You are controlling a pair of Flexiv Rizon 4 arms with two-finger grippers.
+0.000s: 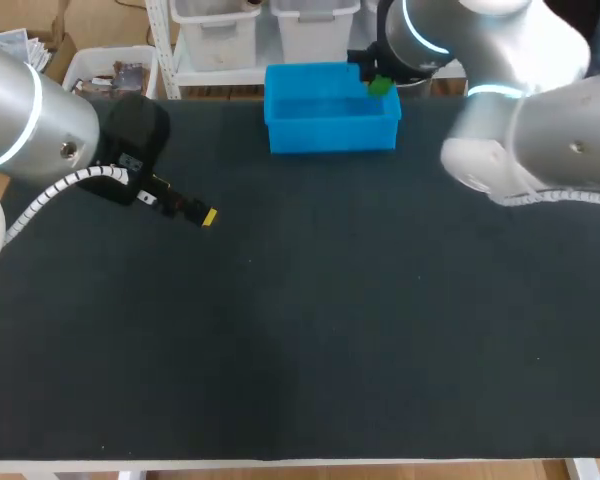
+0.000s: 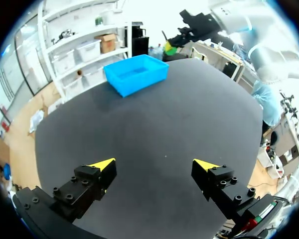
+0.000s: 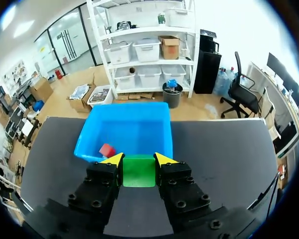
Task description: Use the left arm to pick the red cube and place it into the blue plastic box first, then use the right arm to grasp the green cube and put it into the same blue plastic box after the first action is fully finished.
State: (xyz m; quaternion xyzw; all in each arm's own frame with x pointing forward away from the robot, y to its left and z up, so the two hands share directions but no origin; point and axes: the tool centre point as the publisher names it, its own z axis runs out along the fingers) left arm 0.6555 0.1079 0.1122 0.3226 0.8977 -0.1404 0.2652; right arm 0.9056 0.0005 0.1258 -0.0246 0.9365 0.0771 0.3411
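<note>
The blue plastic box (image 1: pixel 330 108) stands at the far middle of the table. In the right wrist view the red cube (image 3: pixel 107 150) lies inside the box (image 3: pixel 124 130), near its front wall. My right gripper (image 3: pixel 138 158) is shut on the green cube (image 3: pixel 138 171) and holds it above the box's near right corner; the head view shows the cube (image 1: pixel 380 86) over the right rim. At the left side of the table my left gripper (image 2: pixel 154 167) stands open with nothing between its fingers, its yellow tip (image 1: pixel 209 217) high over the mat.
A dark mat (image 1: pixel 310 320) covers the whole table. My right arm (image 1: pixel 540 130) spans the far right corner and my left arm (image 1: pixel 40 130) fills the far left.
</note>
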